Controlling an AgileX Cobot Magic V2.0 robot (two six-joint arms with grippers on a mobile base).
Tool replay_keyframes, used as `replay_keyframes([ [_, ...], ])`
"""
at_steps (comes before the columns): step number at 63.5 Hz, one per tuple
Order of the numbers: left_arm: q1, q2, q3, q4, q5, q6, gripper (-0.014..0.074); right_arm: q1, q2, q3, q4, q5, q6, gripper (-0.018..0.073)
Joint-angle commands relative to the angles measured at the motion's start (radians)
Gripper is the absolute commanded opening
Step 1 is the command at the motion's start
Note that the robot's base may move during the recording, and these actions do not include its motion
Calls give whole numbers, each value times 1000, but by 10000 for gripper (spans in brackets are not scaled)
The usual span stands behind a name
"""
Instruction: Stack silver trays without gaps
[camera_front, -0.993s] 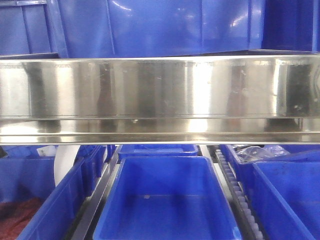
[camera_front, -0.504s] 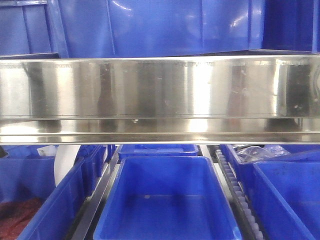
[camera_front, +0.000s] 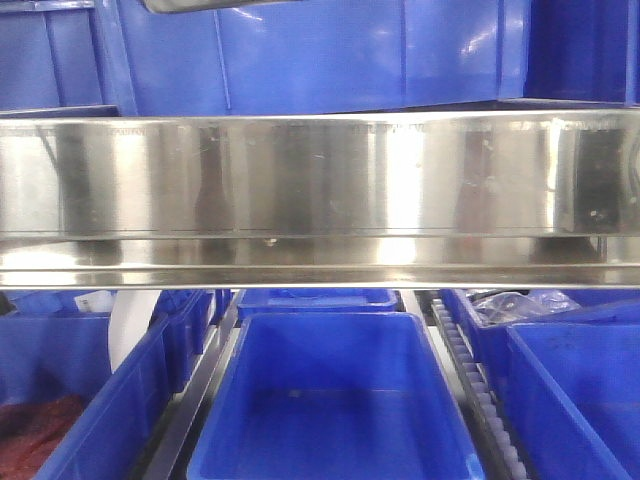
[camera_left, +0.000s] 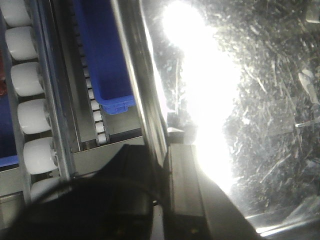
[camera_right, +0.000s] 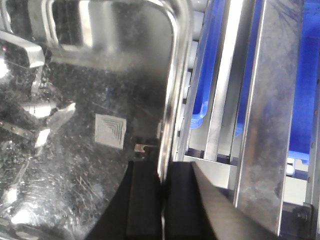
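Note:
A silver tray (camera_left: 260, 100) fills the right of the left wrist view, scratched and with strong glare. My left gripper (camera_left: 165, 150) is shut on its left rim. The same kind of shiny tray (camera_right: 90, 100) fills the left of the right wrist view, and my right gripper (camera_right: 163, 167) is shut on its right rim. In the front view only a thin silver tray edge (camera_front: 215, 5) shows at the top, in front of the upper blue bins. I cannot tell whether a second tray lies under it.
A long brushed-steel shelf band (camera_front: 320, 190) crosses the front view. Blue bins (camera_front: 330, 400) sit below it and more stand above. White conveyor rollers (camera_left: 27, 80) and a blue bin (camera_left: 105, 60) lie left of the tray. Steel rails (camera_right: 270, 125) run on its right.
A silver tray edge has come into view at the top of the front view. The shelf band and bins have not moved.

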Motion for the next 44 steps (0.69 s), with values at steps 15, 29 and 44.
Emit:
replay_keyframes([
  [15,-19,-38,-20,-39,55,41,-48,8,-44,-36,48,79,-20,55],
  [29,-19,-34,-20,-39,49,41,-48,8,-44,-36,48,79,-20,55],
  [44,-19,-34,-20,-39,49,41,-48,8,-44,-36,48,79,-20,55],
])
